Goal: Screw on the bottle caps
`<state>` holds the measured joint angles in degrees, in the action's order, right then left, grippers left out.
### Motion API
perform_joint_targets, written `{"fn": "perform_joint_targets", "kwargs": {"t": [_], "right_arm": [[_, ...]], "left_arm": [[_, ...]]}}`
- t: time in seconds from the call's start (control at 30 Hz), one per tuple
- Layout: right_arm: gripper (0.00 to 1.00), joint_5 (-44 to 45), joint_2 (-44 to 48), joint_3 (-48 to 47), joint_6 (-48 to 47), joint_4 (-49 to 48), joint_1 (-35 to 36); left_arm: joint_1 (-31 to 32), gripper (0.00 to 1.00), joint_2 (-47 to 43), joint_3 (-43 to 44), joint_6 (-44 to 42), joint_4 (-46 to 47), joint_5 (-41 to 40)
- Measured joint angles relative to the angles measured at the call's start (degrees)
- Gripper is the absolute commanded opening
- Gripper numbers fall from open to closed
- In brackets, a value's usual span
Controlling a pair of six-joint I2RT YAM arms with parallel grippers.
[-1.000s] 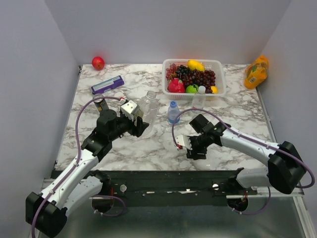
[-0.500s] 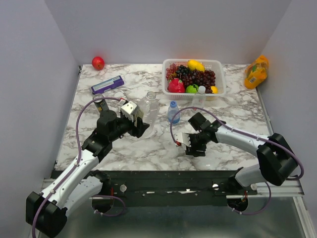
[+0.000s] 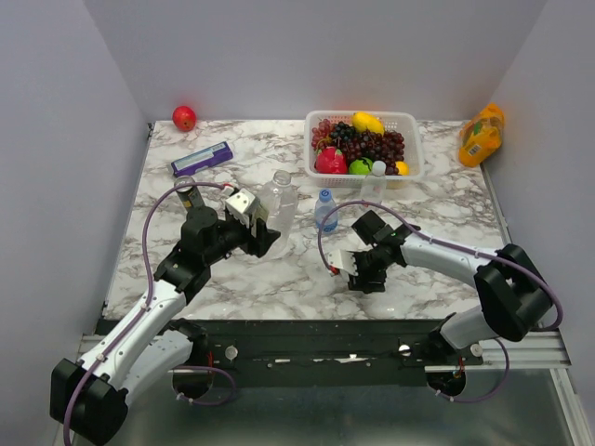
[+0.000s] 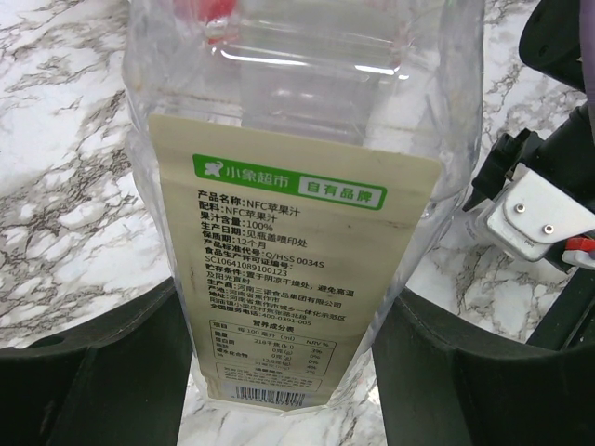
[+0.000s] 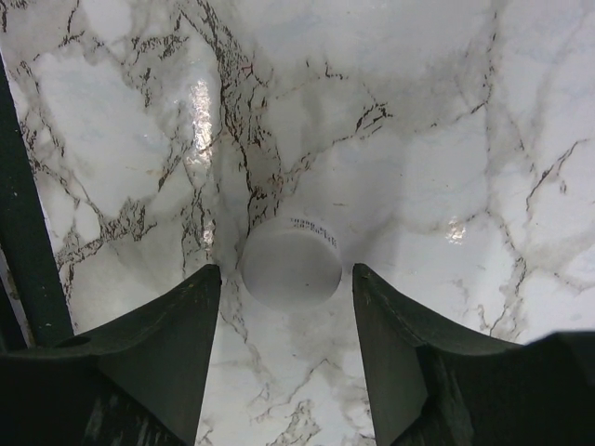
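Left pincer (image 4: 288, 307) grips a bottle (image 4: 297, 186); right pincer (image 5: 284, 276) straddles white cap (image 5: 291, 268).

Top camera overlooks the whole table (image 3: 279, 279) from behind; left wrist closely faces the bottle (image 4: 288, 251), right wrist the table.

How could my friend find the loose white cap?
On the marble table, near the front edge, find the right gripper. Between its black fingers lies a round white cap. Unlike the blue cap on the nearby bottle, it sits loose on the marble.
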<state>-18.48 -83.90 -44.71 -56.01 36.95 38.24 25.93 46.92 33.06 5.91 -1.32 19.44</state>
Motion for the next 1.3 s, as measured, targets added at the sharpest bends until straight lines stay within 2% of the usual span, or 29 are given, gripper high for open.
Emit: {"fn": "perform_joint_targets", "kwargs": {"t": [0.37, 0.53, 0.63, 0.73, 0.83, 1.03, 1.13, 1.3], "right_arm": [[0.54, -0.7, -1.5, -1.0, -1.5, 0.0, 0.0], [0.35, -1.4, -1.6, -1.2, -2.6, 0.1, 0.0], [0.3, -1.7, -1.5, -2.1, -2.9, 1.1, 0.0], [0.29, -1.8, -0.1, -4.4, -2.2, 4.1, 0.0], [0.29, -3.0, 3.9, -10.1, -0.2, 9.9, 0.0], [0.29, -10.9, 10.9, -31.1, 6.3, 21.4, 0.0], [0.3, -14.5, 11.2, -40.3, 8.4, 25.6, 0.2], [0.3, -16.5, 8.7, -49.0, 9.1, 31.5, 3.9]], "left_arm": [[-0.1, 0.0, 0.0, -0.3, 0.0, 0.0, 0.7], [-0.4, 0.0, 0.2, -1.1, 0.0, 0.6, 1.2], [-0.5, 0.0, 0.3, -1.7, -0.3, 1.3, 2.8], [-0.3, 0.0, 0.3, -2.6, -1.1, 2.1, 5.8], [1.3, 0.0, -0.2, -4.6, -4.0, 3.6, 9.8], [8.2, 0.0, 0.0, -10.6, -11.8, 10.0, 15.8], [11.3, 0.0, 2.6, -13.4, -14.6, 15.3, 17.0], [14.4, 0.0, 7.7, -16.2, -15.9, 23.3, 17.7]]}}
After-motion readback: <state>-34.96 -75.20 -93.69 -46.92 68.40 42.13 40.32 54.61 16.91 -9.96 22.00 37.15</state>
